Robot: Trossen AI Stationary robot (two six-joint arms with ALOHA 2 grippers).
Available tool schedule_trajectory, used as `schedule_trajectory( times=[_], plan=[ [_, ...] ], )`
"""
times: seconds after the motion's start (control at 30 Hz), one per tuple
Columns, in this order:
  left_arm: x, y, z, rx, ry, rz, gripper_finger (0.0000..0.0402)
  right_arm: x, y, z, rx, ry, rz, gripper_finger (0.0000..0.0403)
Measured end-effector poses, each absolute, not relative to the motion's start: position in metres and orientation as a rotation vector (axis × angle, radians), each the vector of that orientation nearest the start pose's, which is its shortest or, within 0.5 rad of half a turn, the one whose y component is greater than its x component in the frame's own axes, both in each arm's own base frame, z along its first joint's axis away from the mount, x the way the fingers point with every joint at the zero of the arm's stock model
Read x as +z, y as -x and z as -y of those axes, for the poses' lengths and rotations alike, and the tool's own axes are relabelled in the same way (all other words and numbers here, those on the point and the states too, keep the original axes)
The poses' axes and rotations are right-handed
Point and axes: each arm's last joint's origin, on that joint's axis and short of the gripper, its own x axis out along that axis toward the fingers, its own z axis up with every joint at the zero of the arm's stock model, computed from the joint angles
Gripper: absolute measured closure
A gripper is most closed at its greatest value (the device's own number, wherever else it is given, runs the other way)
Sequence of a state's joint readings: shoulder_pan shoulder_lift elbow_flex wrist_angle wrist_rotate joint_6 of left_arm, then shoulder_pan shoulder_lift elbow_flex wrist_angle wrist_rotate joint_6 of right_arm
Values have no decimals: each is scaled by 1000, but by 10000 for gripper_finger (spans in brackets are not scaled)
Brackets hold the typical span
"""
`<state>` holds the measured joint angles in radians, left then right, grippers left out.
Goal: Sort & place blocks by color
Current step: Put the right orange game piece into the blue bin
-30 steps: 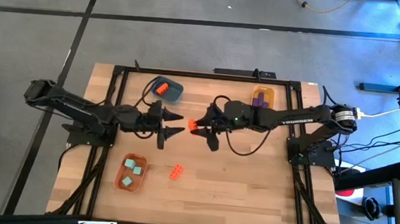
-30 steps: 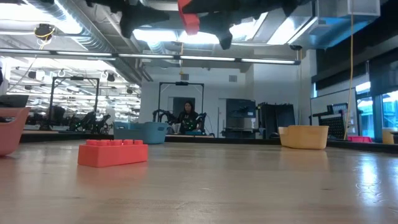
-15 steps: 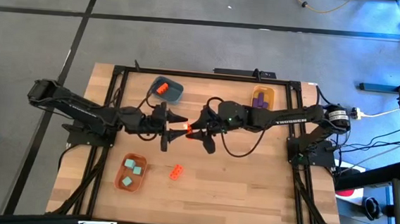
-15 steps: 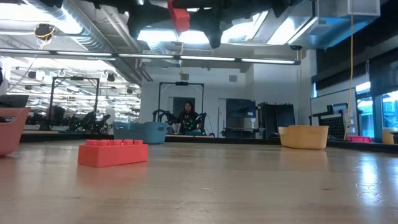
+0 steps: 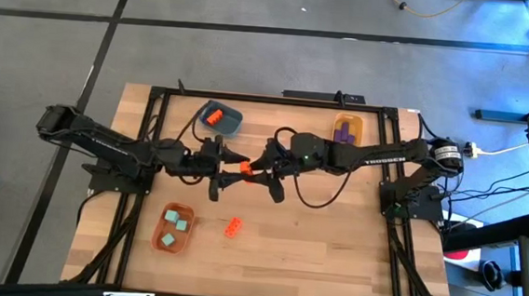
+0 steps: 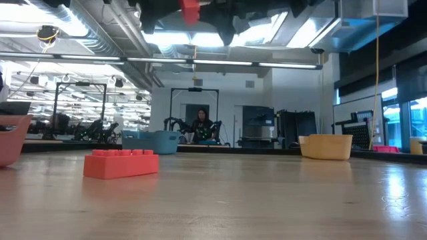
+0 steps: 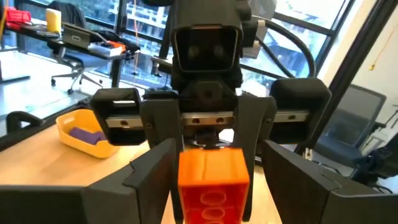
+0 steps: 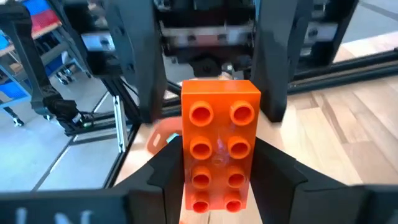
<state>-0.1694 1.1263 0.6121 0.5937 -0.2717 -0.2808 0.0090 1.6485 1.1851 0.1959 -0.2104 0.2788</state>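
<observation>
An orange-red block [image 5: 244,168] hangs in mid-air over the table's middle, shut in my right gripper [image 5: 257,169], which reaches in from the table's right. My left gripper [image 5: 229,166] faces it from the left. It is open, with a finger on either side of the block; I cannot tell whether they touch it. A second orange-red block [image 5: 233,226] lies flat on the table. One more sits in the dark blue bowl [image 5: 230,119]. Purple blocks lie in the yellow bowl [image 5: 357,127] and teal ones in the orange bowl [image 5: 163,239]. My right gripper pinches the orange-red block by its two long sides [image 8: 186,180] between both fingers [image 8: 163,174]. The fingers come level from the table's right and lie across the block. The block is lifted clear, on end, its studs toward the right gripper and its hollow underside toward the left gripper.
The three bowls stand near the table's far left, far right and near left. A black frame [image 5: 268,98] rims the table. Bare wood lies toward the near right. In the low view a person sits far back in the room.
My right gripper has carried the orange-red block toward the table's left and slightly up, bringing it between the left gripper's open fingers. The two grippers, apart a second ago, now meet at the block.
</observation>
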Motion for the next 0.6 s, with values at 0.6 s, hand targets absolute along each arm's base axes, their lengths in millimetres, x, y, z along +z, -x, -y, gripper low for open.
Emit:
schedule_trajectory(
  times=[0.6],
  plan=[
    [279, -239, 31, 81, 282, 34, 275, 287, -378, -9, 191, -296, -302, 219]
  ],
)
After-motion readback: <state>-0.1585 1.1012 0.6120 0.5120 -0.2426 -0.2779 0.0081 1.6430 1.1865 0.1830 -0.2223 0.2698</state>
